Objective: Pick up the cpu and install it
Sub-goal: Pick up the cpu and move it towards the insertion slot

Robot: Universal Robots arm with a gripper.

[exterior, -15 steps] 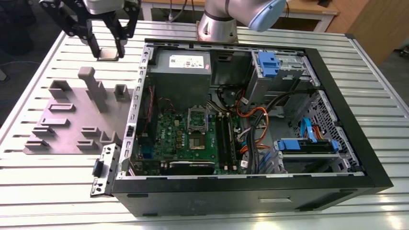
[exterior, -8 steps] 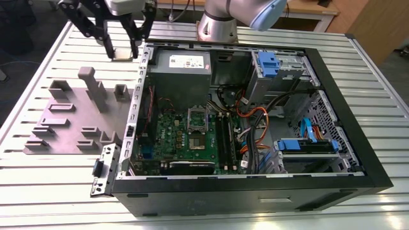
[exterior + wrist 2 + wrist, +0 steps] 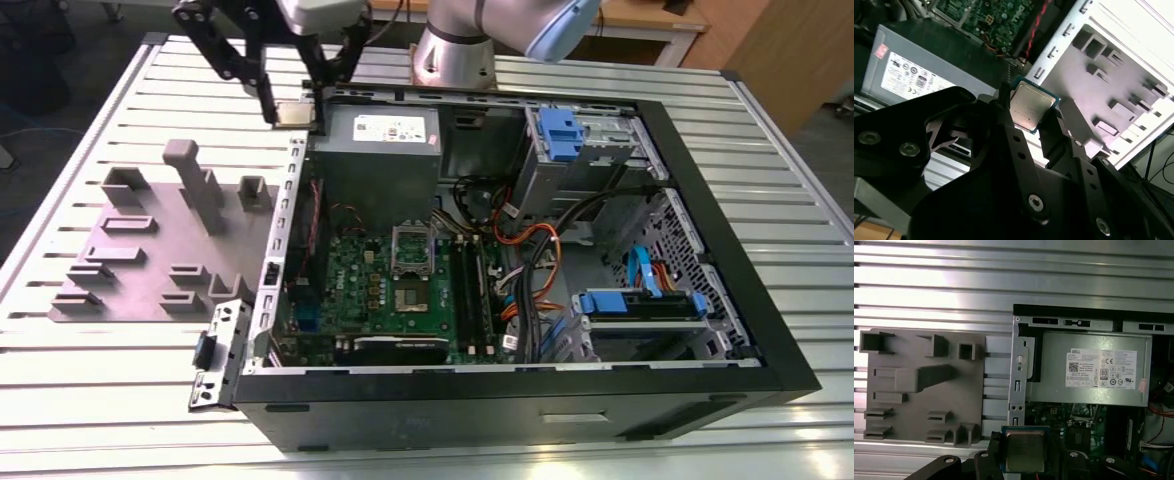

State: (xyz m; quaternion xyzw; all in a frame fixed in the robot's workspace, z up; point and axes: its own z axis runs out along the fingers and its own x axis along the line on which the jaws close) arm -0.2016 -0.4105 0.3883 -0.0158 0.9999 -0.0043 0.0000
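While the gripper (image 3: 1030,102) pinches the cpu (image 3: 1030,108) by two opposite edges, the chip sits near a corner of the open case (image 3: 767,330), just beside the grey power supply (image 3: 378,160) (well apart from the socket frame (image 3: 414,247) on the motherboard). Carrying it well, I judge, means holding the chip level and square to that frame, gripped firmly enough that it cannot slip or twist.

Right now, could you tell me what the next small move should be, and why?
Probably carry the cpu across toward the socket frame: the gripper holds it over a corner of the case, beside the grey box, well short of the frame.
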